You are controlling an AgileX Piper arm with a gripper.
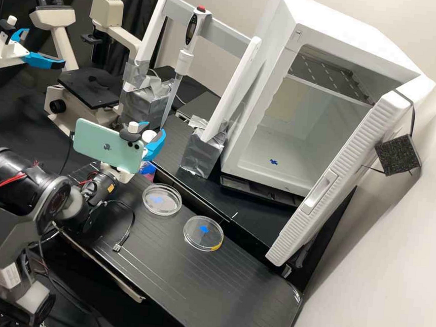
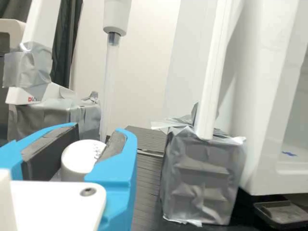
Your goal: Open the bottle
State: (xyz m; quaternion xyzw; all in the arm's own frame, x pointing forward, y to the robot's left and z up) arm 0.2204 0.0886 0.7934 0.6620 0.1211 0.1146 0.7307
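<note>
We see the gripper (image 1: 151, 136) pinching the white cap (image 2: 81, 158) of the bottle (image 1: 148, 168) between its 2 blue fingers (image 2: 122, 171), with the bottle at the black bench (image 1: 167, 276), near 2 round clear dishes (image 1: 161, 210).

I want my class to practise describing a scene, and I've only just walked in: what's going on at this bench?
A dark grey robot arm has its white-and-blue gripper around a round white cap, apparently to open a bottle. Whether it grips the cap firmly, or has loosened it, I cannot tell. In the high view, a mint-green phone partly hides the gripper. Two clear round dishes with blue marks lie on the black bench.
</note>
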